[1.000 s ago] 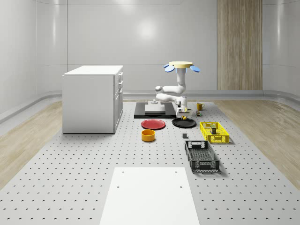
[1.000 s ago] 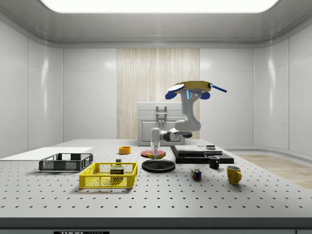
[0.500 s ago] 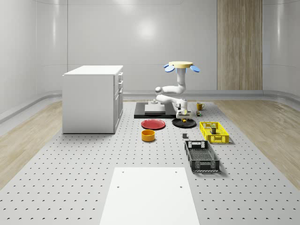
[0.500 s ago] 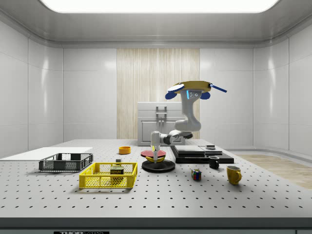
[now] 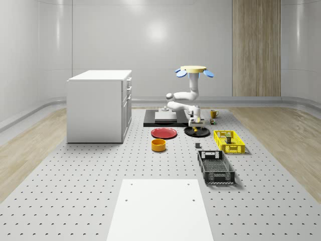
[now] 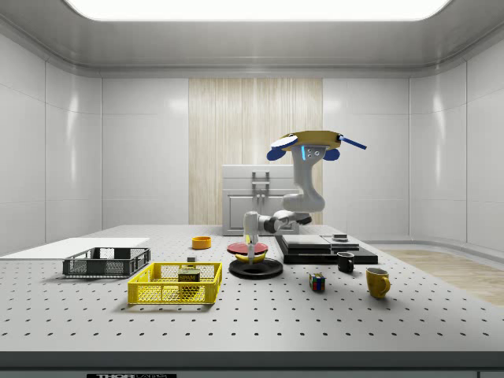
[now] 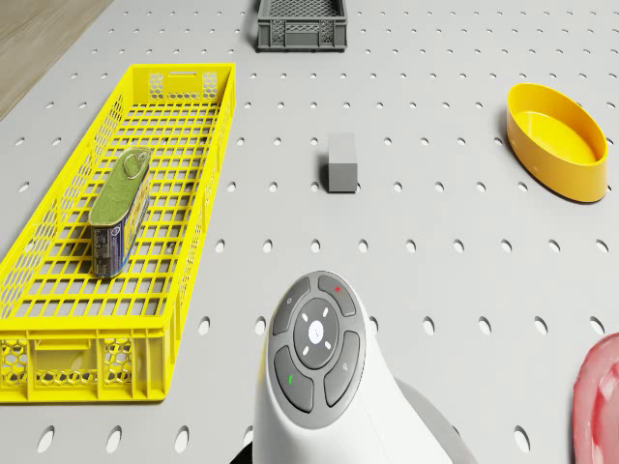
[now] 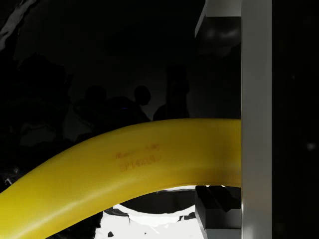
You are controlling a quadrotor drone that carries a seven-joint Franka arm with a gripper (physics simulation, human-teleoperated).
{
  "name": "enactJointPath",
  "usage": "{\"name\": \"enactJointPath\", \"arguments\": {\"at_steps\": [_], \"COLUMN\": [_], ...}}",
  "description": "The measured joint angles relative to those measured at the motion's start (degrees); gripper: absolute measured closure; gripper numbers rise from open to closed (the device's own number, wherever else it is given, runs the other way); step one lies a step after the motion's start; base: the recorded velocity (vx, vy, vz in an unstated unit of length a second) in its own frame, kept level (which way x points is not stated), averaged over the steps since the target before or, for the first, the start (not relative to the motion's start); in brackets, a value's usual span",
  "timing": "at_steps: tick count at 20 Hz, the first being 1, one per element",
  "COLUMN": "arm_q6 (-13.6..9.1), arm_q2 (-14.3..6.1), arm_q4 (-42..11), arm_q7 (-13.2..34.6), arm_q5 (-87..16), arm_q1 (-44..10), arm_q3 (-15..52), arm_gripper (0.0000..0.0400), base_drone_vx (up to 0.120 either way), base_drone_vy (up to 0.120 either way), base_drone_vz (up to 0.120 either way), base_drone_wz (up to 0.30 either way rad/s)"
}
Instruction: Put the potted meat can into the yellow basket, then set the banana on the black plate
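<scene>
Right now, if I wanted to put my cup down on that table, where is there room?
The widest bare stretch lies between the white cabinet and the white sheet. It is crowded around the black plate, where the open gripper is over the banana, with the red plate, orange bowl and yellow basket nearby.

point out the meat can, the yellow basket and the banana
meat can (image 7: pixel 121 215), drone view, on its top face.
yellow basket (image 7: pixel 201 222), drone view, on its long side wall.
banana (image 8: pixel 129 167), wrist view, on the middle of its curved skin.
</scene>
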Motion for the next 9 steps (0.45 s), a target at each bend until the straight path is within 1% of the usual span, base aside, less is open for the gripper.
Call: {"name": "enactJointPath", "arguments": {"at_steps": [5,9], "arm_q6": [-1.69,-2.32], "arm_q2": [0.04,-0.02], "arm_q4": [-1.43,-1.98], "arm_q7": [0.41,0.64], "arm_q5": [3.51,5.2], "arm_q1": [0.56,0.68], "arm_q3": [3.68,5.41], "arm_gripper": [0.0006,0.0002], "base_drone_vx": [0.0,0.0], "base_drone_vy": [0.0,0.0], "base_drone_vz": [0.0,0.0], "base_drone_wz": [0.0,0.0]}}
